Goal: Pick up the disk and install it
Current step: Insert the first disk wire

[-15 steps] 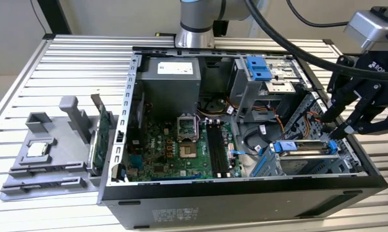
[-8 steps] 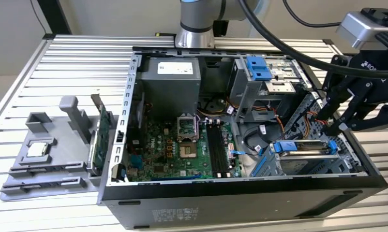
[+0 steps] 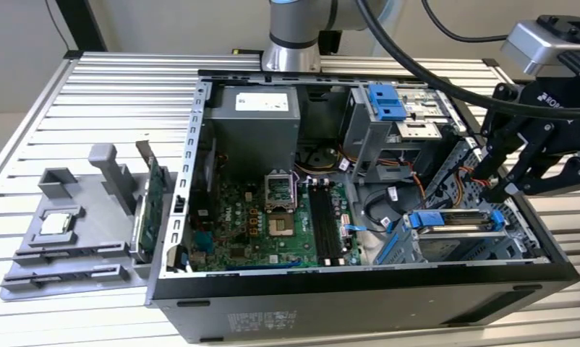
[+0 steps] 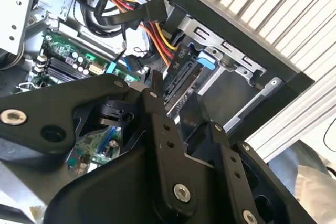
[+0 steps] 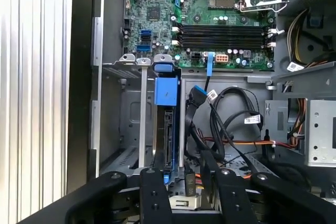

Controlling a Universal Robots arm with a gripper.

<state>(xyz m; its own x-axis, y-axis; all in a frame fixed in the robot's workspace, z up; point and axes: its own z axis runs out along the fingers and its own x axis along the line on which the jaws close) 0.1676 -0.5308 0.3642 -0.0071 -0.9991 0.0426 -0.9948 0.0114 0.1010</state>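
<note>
The disk [image 3: 459, 218] sits in the drive cage at the corner of the open computer case on the exterior view's right, with its blue carrier rail [image 3: 431, 220] facing the motherboard. In the first wrist view the disk [image 5: 168, 145] stands edge-on in the cage under its blue tab [image 5: 167, 92]. My black gripper [image 3: 521, 189] hovers just above and beside the cage, open, with nothing between its fingers. Its fingers [image 5: 152, 195] straddle the cable connectors at the disk's end. In the second wrist view the gripper [image 4: 176, 124] hangs over the disk's connector end [image 4: 181, 74].
The motherboard [image 3: 270, 217] covers part of the case floor. Orange and black cables [image 5: 231, 129] loop beside the cage. A blue latch [image 3: 387, 101] sits in the far bay. A grey fixture [image 3: 68, 231] with a square chip [image 3: 58, 224] and a green card [image 3: 155, 210] stands on the slatted table [image 3: 39, 108].
</note>
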